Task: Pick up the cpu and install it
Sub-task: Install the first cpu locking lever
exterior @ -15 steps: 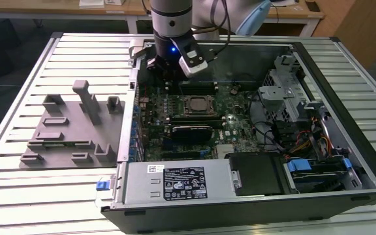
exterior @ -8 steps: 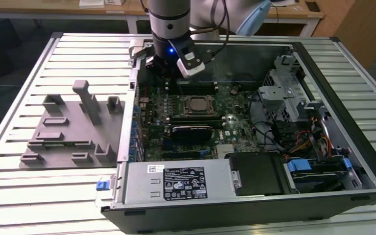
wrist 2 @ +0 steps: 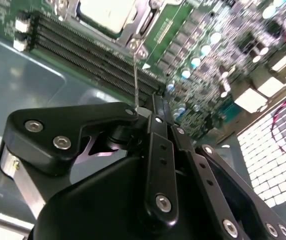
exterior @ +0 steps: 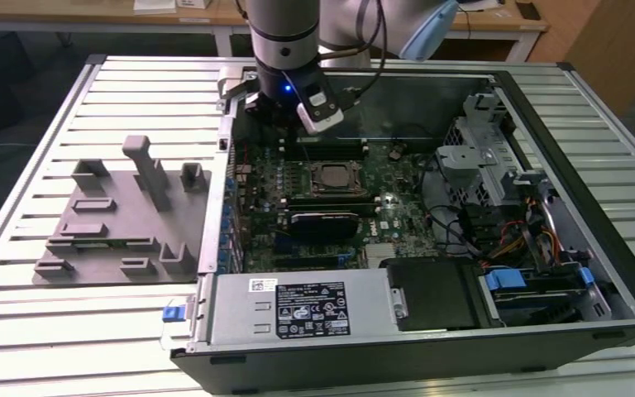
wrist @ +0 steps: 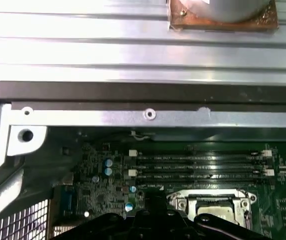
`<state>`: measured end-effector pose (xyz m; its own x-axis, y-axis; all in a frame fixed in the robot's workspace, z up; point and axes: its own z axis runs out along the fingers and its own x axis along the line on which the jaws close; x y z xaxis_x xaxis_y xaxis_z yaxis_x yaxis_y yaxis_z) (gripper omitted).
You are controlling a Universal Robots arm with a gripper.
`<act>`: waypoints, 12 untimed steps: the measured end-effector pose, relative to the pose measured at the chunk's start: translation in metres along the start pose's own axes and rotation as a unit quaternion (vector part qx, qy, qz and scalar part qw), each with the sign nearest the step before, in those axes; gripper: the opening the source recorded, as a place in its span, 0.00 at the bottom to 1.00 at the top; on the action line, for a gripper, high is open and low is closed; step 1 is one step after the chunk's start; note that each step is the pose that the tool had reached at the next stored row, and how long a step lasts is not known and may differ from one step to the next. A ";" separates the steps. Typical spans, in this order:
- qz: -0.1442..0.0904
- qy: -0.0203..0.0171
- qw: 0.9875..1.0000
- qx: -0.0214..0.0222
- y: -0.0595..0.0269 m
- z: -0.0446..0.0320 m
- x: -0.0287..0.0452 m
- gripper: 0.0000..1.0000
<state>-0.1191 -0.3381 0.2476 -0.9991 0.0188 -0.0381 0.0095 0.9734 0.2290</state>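
Observation:
The cpu is a pale silvery square lying inside the dark socket frame on the motherboard; it also appears in the first wrist view. My gripper hangs over the memory slots just behind the socket, a short way from the cpu. In the second wrist view its black fingers meet at the tip, shut with nothing between them, the gripper pointing toward the socket. A thin metal lever runs from the socket corner to the fingertips; whether it touches them I cannot tell.
The open computer case lies on a slatted metal table. A grey plastic fixture with upright blocks stands at the exterior view's left. Drive cages and cables fill the case's right side, the power supply its front.

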 end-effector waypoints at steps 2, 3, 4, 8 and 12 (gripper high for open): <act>0.000 0.000 1.000 -0.010 -0.0002 0.0007 0.0007 0.11; 0.001 0.000 1.000 -0.015 -0.0003 0.0010 0.0012 0.11; 0.001 0.000 1.000 -0.020 -0.0003 0.0013 0.0016 0.11; 0.001 0.000 1.000 -0.031 -0.0005 0.0021 0.0026 0.11; 0.001 0.000 1.000 -0.031 -0.0006 0.0021 0.0025 0.11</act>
<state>-0.1215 -0.3381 0.2454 -0.9991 0.0211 -0.0368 0.0095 0.9571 0.2897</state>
